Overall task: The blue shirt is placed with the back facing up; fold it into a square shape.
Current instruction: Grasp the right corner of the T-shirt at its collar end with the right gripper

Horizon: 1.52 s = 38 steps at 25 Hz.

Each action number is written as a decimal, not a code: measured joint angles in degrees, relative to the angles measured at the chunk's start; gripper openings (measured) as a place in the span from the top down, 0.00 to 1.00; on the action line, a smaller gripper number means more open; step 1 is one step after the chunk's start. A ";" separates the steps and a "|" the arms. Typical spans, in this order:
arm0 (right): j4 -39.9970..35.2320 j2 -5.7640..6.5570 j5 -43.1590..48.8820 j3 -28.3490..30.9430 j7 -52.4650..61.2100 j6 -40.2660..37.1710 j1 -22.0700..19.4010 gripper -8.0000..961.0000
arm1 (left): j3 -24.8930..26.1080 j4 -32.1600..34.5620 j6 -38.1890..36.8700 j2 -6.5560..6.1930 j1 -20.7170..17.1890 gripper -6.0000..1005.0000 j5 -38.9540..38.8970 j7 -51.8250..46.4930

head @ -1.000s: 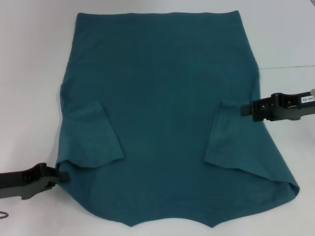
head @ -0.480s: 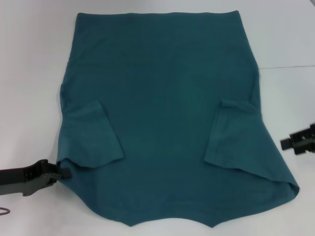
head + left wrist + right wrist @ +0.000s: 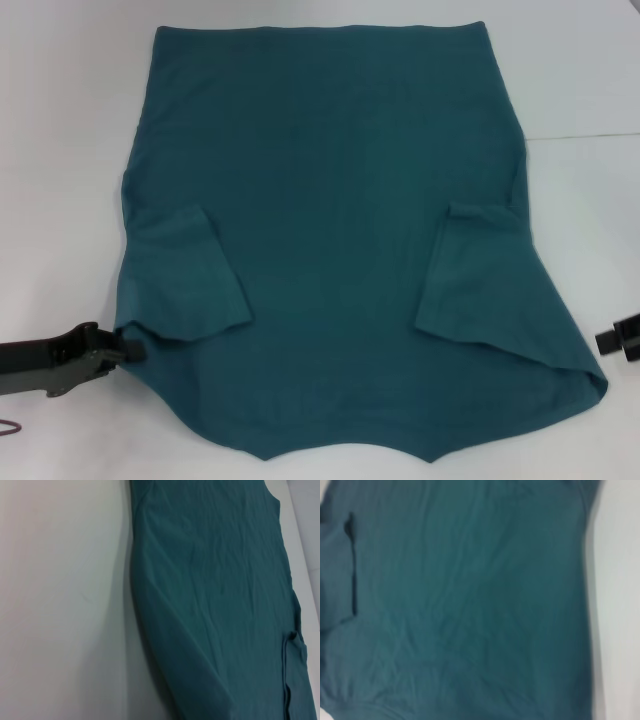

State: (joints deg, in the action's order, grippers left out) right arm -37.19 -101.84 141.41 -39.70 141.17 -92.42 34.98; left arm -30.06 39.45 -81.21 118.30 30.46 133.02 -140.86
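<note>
The blue shirt (image 3: 330,220) lies flat on the white table, plain side up, with its hem at the far end. Both short sleeves are folded inward: the left sleeve (image 3: 185,275) and the right sleeve (image 3: 470,270) rest on the body. My left gripper (image 3: 122,346) sits low at the shirt's near left corner, right against the cloth edge. My right gripper (image 3: 606,341) shows only as a tip at the frame's right edge, just off the shirt's near right corner. The wrist views show the shirt (image 3: 215,580) (image 3: 470,605) and bare table, with neither gripper in them.
The white table (image 3: 60,150) surrounds the shirt on the left and right. A thin line (image 3: 590,135) crosses the table on the far right. A small dark loop (image 3: 8,429) lies at the near left edge.
My right gripper has pulled away from the folded right sleeve, moving outward and nearer, almost out of the frame. The left gripper and the shirt have hardly moved.
</note>
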 joint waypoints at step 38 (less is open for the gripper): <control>-0.08 -3.67 6.78 -2.39 -1.83 3.31 1.51 0.40 | 0.41 -0.16 0.61 0.09 -0.29 0.96 0.20 -0.08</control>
State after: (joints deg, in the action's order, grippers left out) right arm -37.26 -105.51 148.19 -42.09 139.34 -89.11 36.49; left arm -29.64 39.29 -80.60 118.39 30.17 133.22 -140.94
